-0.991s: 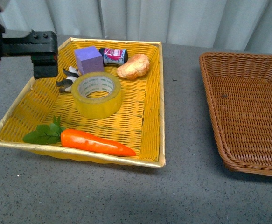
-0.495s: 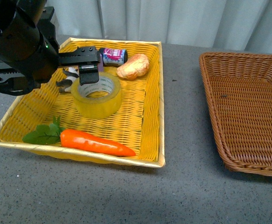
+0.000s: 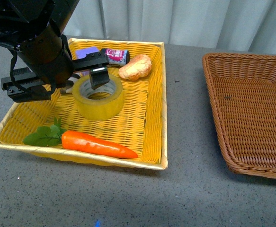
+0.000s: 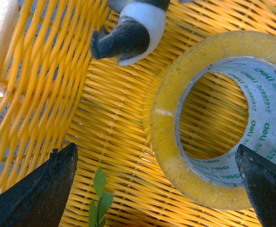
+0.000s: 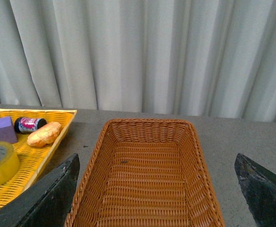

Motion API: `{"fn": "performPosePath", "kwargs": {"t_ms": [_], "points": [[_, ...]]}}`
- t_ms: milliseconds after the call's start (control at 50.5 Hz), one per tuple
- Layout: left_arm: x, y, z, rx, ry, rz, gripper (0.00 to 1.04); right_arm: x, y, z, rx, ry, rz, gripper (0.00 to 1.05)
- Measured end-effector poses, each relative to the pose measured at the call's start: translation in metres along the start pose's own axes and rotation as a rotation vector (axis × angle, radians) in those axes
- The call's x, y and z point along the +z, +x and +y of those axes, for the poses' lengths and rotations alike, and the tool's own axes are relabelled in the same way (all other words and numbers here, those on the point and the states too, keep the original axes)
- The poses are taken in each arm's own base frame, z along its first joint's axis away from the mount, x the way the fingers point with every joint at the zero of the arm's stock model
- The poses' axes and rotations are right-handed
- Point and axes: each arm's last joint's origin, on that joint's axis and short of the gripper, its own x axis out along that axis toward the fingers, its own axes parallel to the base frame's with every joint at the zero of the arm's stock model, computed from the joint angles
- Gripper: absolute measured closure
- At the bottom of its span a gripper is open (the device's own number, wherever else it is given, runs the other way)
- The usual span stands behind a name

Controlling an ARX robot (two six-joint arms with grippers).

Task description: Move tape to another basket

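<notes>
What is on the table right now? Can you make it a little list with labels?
Tape: wide roll of translucent yellow packing tape, lying flat in the bright yellow woven tray
Basket: rectangular brown woven wicker basket, right of the tray, apart from it
Left gripper: open, over the tape, not gripping it
Right gripper: open, holding nothing
Also in tray: orange toy carrot, purple block, bread roll

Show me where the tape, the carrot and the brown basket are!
tape (image 3: 99, 105): front view, on its yellow outer side.
carrot (image 3: 97, 144): front view, middle of its orange body.
brown basket (image 3: 251, 109): front view, on its bare woven floor.
</notes>
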Motion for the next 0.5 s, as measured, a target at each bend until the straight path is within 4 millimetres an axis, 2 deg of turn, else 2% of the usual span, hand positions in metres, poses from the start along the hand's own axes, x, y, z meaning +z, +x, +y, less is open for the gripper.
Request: {"fn": "performPosePath", "kwargs": {"t_ms": [357, 495], "points": [[0.004, 0.012, -0.008, 0.023, -0.017, 0.05, 0.07, 0.0, 0.0, 0.0, 0.0, 0.0, 0.0, 0.09], [0.005, 0.019, -0.009, 0.038, -0.029, 0.063, 0.33, 0.0, 0.0, 0.0, 0.0, 0.0, 0.0, 0.09]]}}
